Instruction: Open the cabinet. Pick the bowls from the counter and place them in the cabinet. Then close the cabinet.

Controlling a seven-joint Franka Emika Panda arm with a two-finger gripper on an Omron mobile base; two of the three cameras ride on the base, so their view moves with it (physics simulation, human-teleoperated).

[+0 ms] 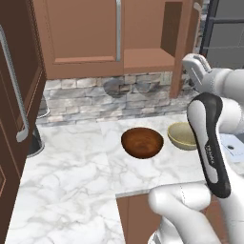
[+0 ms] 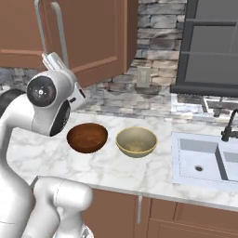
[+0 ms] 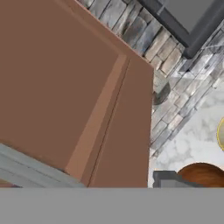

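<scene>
I see the cabinet (image 1: pixel 81 33), reddish-brown wood with recessed panels and silver bar handles, hanging above the worktop (image 1: pixel 71 176); its right door (image 2: pixel 100 32) stands swung out, showing a bare shelf inside. Both bowls sit side by side on the white marble, the glossy dark wooden bowl (image 2: pixel 87 137) left of the pale beige bowl (image 2: pixel 136 141), close but apart. A sink (image 2: pixel 204 162) lies to the right. The open door fills most of my hand camera's view. The end effector (image 1: pixel 199 66) is up by the door; I cannot tell how its fingers stand. Small lettering on the arm is unreadable.
</scene>
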